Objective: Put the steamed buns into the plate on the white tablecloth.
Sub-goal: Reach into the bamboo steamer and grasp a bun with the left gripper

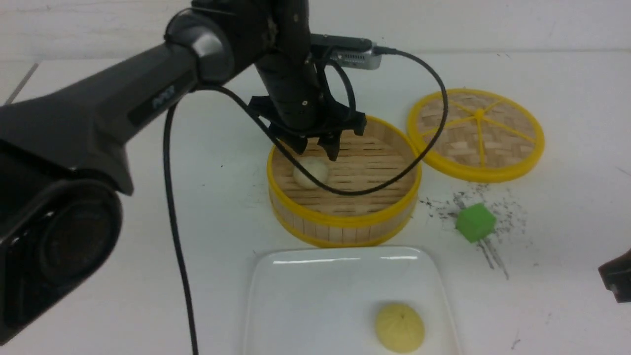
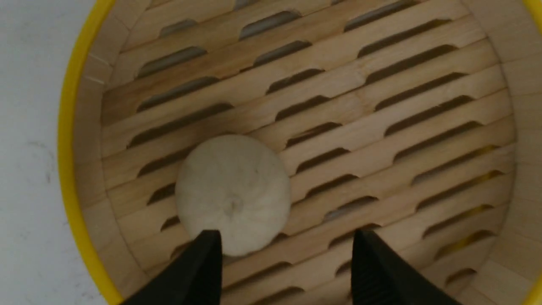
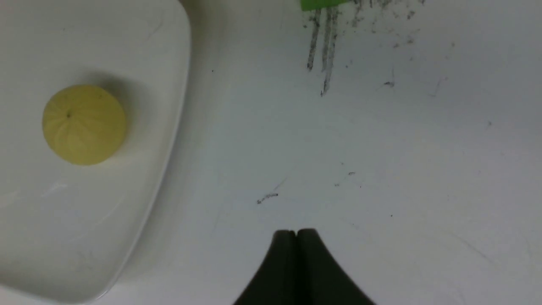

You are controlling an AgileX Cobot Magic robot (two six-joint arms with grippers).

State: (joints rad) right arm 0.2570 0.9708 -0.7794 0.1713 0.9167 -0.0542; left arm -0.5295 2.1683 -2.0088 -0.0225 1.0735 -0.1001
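An off-white steamed bun (image 1: 310, 171) (image 2: 233, 192) lies on the slatted floor of the yellow-rimmed bamboo steamer (image 1: 345, 219) (image 2: 67, 140). My left gripper (image 1: 318, 148) (image 2: 286, 237) hangs open just above it, inside the basket's rim, with the bun beside one fingertip and not between the two. The pale yellow steamed bun (image 1: 400, 327) (image 3: 84, 124) rests in the white plate (image 1: 305, 296) (image 3: 169, 84) at the front of the white tablecloth (image 1: 542, 276). My right gripper (image 3: 296, 232) is shut and empty over bare cloth beside the plate; only its dark edge (image 1: 616, 278) shows in the front view.
The steamer's woven lid (image 1: 477, 133) lies flat behind and to the right of the basket. A green cube (image 1: 475, 222) (image 3: 317, 4) sits among dark scratch marks right of the basket. The left arm's cable (image 1: 172, 207) hangs down over the cloth left of the plate.
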